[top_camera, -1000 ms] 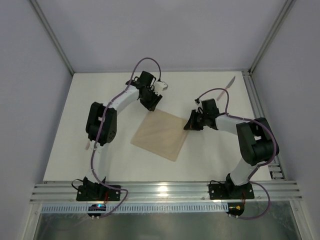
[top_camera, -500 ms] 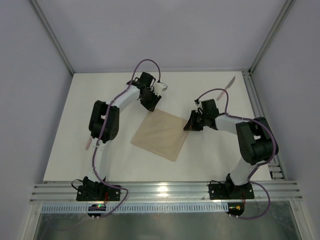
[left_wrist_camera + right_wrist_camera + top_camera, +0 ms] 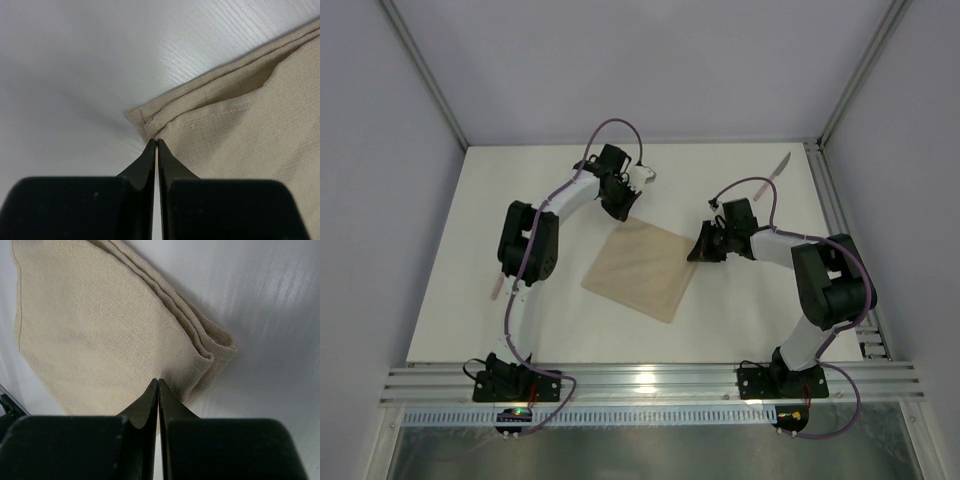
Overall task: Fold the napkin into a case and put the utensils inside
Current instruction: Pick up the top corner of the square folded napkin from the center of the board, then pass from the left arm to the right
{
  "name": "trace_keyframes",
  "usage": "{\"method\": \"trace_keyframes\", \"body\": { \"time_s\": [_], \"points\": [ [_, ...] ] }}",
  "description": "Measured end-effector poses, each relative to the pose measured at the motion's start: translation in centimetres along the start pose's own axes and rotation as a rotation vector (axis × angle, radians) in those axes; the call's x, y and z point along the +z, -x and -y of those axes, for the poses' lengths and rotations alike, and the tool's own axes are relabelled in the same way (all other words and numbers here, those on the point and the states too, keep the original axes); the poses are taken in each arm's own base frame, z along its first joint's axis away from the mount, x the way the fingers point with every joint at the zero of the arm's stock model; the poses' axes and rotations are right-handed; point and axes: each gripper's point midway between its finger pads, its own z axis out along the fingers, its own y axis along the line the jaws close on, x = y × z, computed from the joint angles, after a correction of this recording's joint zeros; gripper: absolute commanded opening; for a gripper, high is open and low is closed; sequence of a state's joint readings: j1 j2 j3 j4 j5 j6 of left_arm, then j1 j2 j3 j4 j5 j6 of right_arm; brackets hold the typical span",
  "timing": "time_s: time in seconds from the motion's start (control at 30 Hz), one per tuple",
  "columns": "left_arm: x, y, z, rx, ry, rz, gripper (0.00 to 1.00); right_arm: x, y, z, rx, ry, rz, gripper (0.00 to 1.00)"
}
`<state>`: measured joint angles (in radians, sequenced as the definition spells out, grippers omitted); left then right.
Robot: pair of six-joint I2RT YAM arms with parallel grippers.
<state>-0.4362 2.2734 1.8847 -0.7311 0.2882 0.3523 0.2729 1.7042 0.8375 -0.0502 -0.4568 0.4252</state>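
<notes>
Starting with surface and room: what is entered? (Clerk)

One white table [image 3: 740,320], wood-grained up close. Pale grey walls [image 3: 640,60] on three sides, metal corner posts [image 3: 420,70], and one ribbed aluminium rail [image 3: 650,385] along the near edge. (Checker)

Counts of each item? (Clerk)

Arms, two: left arm [image 3: 530,245] and right arm [image 3: 830,280], both black and white with violet cabling. Napkin [image 3: 640,268], one: beige, lying flat mid-table as a tilted square, with stacked layered edges at its corners in both wrist views. Utensils, two, well apart: one knife [image 3: 780,165] at the far right corner of the table, and one thin pinkish piece [image 3: 496,288] by the left edge, its type unclear. (Checker)

Grippers? (Clerk)

Two. Left gripper [image 3: 623,210] sits at the napkin's far corner, its jaws pressed together with the tips touching the hem. Right gripper [image 3: 698,250] sits at the right corner, its jaws likewise closed over the cloth. Whether either has fabric pinched cannot be told. (Checker)
</notes>
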Motion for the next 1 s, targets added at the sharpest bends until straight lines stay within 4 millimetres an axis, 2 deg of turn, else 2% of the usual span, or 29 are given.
{"method": "trace_keyframes", "body": {
  "time_s": [0.33, 0.57, 0.67, 0.7, 0.73, 0.83, 0.93, 1.0],
  "points": [
    [-0.3, -0.2, 0.7, -0.011, -0.025, 0.008, 0.00, 0.0, -0.1, -0.2, 0.001, 0.008, -0.008, 0.04],
    [-2.9, -0.5, 2.6, -0.014, -0.063, 0.034, 0.00, -0.6, 0.5, -1.2, -0.023, 0.038, -0.007, 0.05],
    [-4.0, -0.3, 3.2, -0.011, -0.072, 0.052, 0.00, -1.5, 1.7, -2.8, -0.076, 0.089, 0.016, 0.21],
    [-4.3, -0.2, 3.3, -0.011, -0.076, 0.059, 0.00, -1.9, 2.2, -3.5, -0.105, 0.114, 0.033, 0.28],
    [-4.5, -0.1, 3.5, -0.012, -0.081, 0.066, 0.00, -2.2, 2.9, -4.3, -0.136, 0.142, 0.054, 0.39],
    [-4.9, 0.3, 3.8, -0.016, -0.095, 0.081, 0.00, -3.1, 5.2, -6.8, -0.244, 0.231, 0.142, 0.53],
    [-4.8, 0.1, 4.0, -0.021, -0.103, 0.079, 0.00, -3.2, 7.3, -9.3, -0.373, 0.337, 0.226, 0.56],
    [-4.6, -0.1, 4.1, -0.027, -0.105, 0.075, 0.00, -2.5, 8.3, -10.8, -0.453, 0.407, 0.256, 0.57]
  ]
}}
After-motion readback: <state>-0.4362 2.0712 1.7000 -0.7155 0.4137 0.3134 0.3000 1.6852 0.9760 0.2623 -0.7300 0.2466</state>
